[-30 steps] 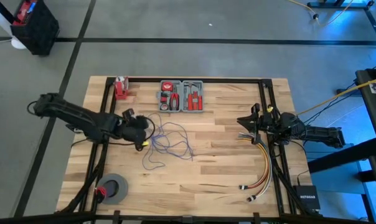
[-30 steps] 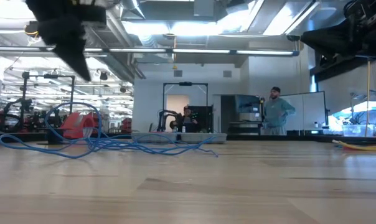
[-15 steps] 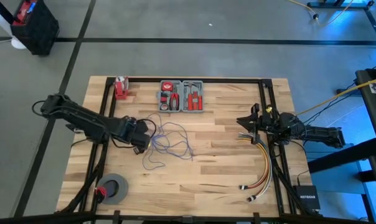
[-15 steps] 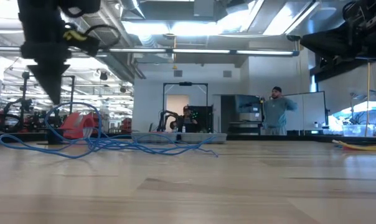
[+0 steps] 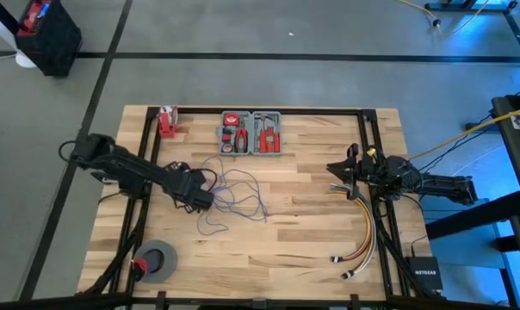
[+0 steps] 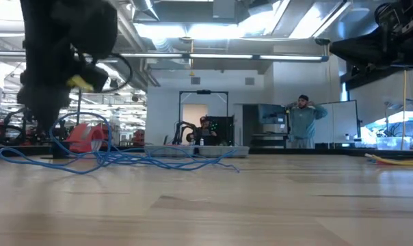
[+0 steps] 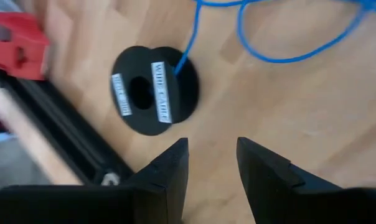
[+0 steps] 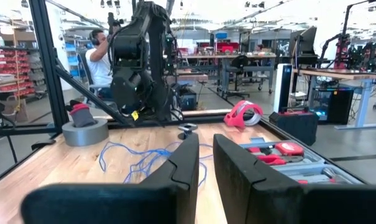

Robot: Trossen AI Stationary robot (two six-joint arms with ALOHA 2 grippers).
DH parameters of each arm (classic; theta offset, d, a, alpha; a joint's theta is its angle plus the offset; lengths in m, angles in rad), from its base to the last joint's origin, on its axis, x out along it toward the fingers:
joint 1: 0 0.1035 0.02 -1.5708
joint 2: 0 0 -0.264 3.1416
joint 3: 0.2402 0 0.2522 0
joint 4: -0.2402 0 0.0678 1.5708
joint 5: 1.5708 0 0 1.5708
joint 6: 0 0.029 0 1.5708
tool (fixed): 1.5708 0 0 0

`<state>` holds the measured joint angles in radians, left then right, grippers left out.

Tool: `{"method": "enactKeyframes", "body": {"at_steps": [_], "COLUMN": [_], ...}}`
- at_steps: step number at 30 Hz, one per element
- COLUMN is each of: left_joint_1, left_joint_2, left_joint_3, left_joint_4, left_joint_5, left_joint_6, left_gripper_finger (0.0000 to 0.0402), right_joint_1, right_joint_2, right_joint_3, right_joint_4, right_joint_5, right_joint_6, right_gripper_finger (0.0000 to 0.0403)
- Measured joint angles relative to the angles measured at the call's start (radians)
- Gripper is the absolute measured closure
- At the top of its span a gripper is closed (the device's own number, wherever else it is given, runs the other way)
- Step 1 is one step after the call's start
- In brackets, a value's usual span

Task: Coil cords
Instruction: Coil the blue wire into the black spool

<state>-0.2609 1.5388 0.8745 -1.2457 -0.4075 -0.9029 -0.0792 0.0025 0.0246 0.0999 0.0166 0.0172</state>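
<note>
the cords [image 5: 235, 196] lie as a loose blue tangle of loops on the wooden worktop [image 5: 303, 241], left of its middle and a little toward the far edge, with one loop trailing toward the near edge. in the left wrist view a blue strand [image 7: 250, 43] runs to a black spool [image 7: 152, 90] with white labels, lying flat on the wood. the left gripper [image 5: 200, 198] hangs at the tangle's left side, its two fingers [image 7: 169, 171] apart with bare wood between them and nothing held. the right gripper [image 5: 339, 176] waits near the right edge, fingers [image 8: 185, 165] close together with a narrow gap, empty. just beside it a bundle of yellow, orange and red cables [image 5: 363, 232] curves toward the near right corner. a grey tool tray [image 5: 251, 133] sits at the far edge, a red object [image 5: 167, 121] near the far left corner, a grey tape roll [image 5: 157, 261] at the near left corner.
</note>
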Motion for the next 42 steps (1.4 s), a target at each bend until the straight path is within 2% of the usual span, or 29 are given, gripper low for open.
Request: {"method": "enactKeyframes", "body": {"at_steps": [4, 8, 13, 20, 33, 42], "left_joint_1": [0.000, 0.000, 0.000, 0.000, 0.016, 0.053], "left_joint_2": [0.086, 0.143, 0.169, 0.172, 0.172, 0.172], "left_joint_3": [0.000, 0.000, 0.000, 0.000, -0.003, -0.108], "left_joint_4": [-0.058, -0.051, -0.046, -0.048, 0.008, 0.059], "left_joint_5": [-0.067, -0.086, -0.089, -0.203, -0.194, -0.143], "left_joint_6": [-0.047, -0.060, -0.063, -0.090, -0.059, -0.065], "left_gripper_finger": [0.0271, 0.0271, 0.0271, 0.0271, 0.0271, 0.0271], "right_joint_1": [0.000, 0.000, 0.000, 0.000, 0.000, 0.000], "right_joint_2": [0.000, 0.000, 0.000, 0.000, 0.000, 0.000], "right_joint_3": [0.000, 0.000, 0.000, 0.000, 0.000, 0.001], "right_joint_4": [0.001, 0.001, 0.002, 0.001, 0.001, -0.048], "right_joint_5": [0.000, 0.001, 0.002, 0.002, 0.002, 0.008], "right_joint_6": [0.000, 0.000, 0.000, 0.000, 0.000, 0.000], "right_gripper_finger": [0.0349, 0.0349, 0.0349, 0.0349, 0.0349, 0.0349]}}
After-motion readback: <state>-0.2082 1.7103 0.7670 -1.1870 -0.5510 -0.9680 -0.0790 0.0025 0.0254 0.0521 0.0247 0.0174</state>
